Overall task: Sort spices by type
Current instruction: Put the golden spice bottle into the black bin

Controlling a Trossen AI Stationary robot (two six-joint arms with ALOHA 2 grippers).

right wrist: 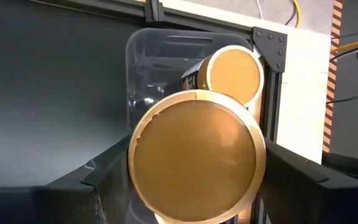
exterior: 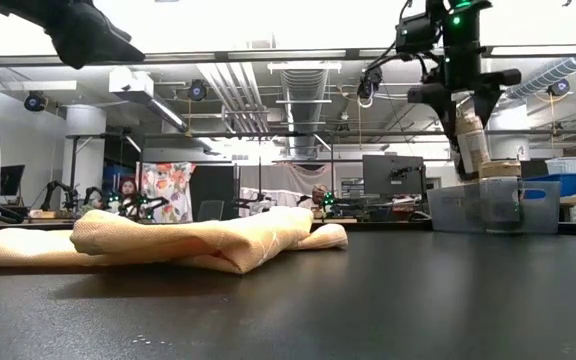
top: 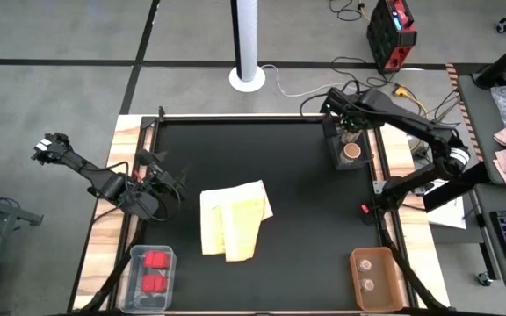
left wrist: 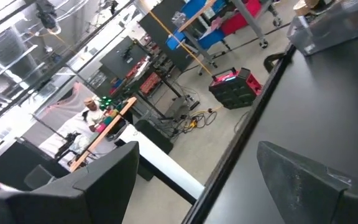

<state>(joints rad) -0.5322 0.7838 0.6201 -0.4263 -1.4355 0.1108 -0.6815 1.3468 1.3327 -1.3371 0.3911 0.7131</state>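
Note:
My right gripper [top: 350, 132] hangs over the clear bin [top: 338, 158] at the table's far right corner and is shut on a round spice jar with a tan-brown top [right wrist: 197, 155]. In the low view this jar [exterior: 473, 140] hangs tilted just above the bin [exterior: 488, 205]. A second tan-topped jar [right wrist: 232, 74] stands inside the bin. Two red blocks [top: 155, 272] lie in a clear bin near the left front. Two pale round containers [top: 369, 272] sit in an orange-brown bin [top: 356, 290] at the right front. My left gripper [left wrist: 197, 186] waits open at the table's left edge [top: 161, 184]. My right gripper pinches the jar by its sides just below the tan lid [right wrist: 142, 180], one finger [right wrist: 98, 180] on each side. The fingers come from above, pointing down. The jar [exterior: 473, 140] is lifted clear, hanging a little tilted over the bin.
A folded yellow cloth [top: 234, 219] lies in the middle of the black mat, a low mound in the low view [exterior: 198, 240]. Bare mat lies between the cloth and the bins. A white pole base [top: 247, 77] stands beyond the far edge.

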